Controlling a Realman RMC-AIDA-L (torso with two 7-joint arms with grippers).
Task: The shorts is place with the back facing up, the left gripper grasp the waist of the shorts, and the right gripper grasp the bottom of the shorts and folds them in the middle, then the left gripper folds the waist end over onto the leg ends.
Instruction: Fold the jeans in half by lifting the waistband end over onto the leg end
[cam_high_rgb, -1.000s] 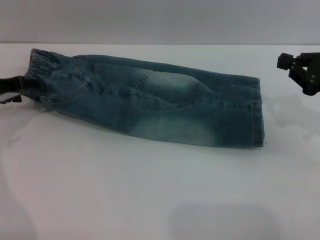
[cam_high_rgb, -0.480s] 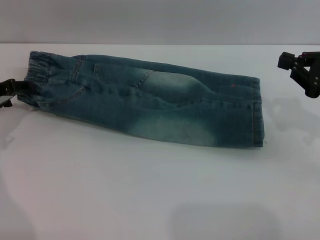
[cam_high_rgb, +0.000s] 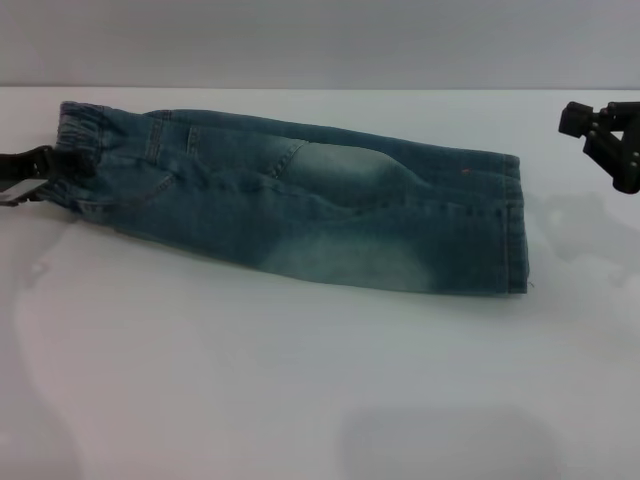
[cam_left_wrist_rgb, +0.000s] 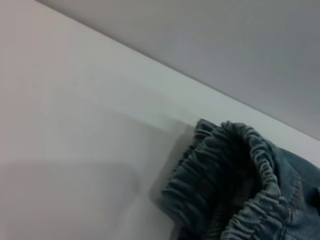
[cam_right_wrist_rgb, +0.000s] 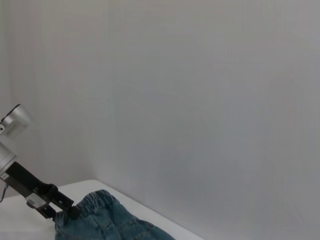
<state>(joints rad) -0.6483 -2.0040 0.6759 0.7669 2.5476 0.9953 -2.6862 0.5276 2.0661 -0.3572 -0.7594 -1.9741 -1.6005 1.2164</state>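
Note:
Blue denim shorts (cam_high_rgb: 300, 200) lie folded lengthwise on the white table (cam_high_rgb: 300, 380). Their elastic waist (cam_high_rgb: 78, 130) points left and the leg ends (cam_high_rgb: 515, 220) point right. My left gripper (cam_high_rgb: 40, 162) is at the table's left edge, open at the near corner of the waist. The left wrist view shows the gathered waistband (cam_left_wrist_rgb: 235, 185) bunched and slightly raised. In the right wrist view, the left gripper (cam_right_wrist_rgb: 62, 210) meets the waistband (cam_right_wrist_rgb: 100, 205). My right gripper (cam_high_rgb: 600, 140) hangs off the cloth, beyond the leg ends at the far right.
A grey wall (cam_high_rgb: 320, 40) runs behind the table's far edge. Bare white tabletop stretches in front of the shorts.
The left gripper dipped away to the left and down, then came back up to the waist corner, which shifted slightly with it. The right gripper drifted a little to the right.

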